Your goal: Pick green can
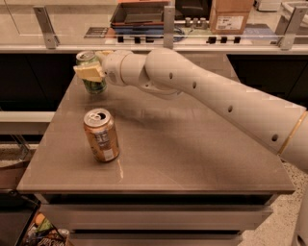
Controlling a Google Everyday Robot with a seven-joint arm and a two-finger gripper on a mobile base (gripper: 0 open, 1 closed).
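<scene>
The green can (93, 84) is upright at the far left of the brown table (192, 149), held slightly above its surface. My gripper (90, 69) is shut on the green can, with a pale finger pad (88, 73) across its front. The white arm reaches in from the right. The orange-tan can (101, 135) with a white label stands nearer the front left, apart from the gripper.
A glass-fronted counter (154, 38) runs behind the table, with a dark tray (139, 12) and a cardboard box (231, 14) on it. The table's left and front edges drop to the floor.
</scene>
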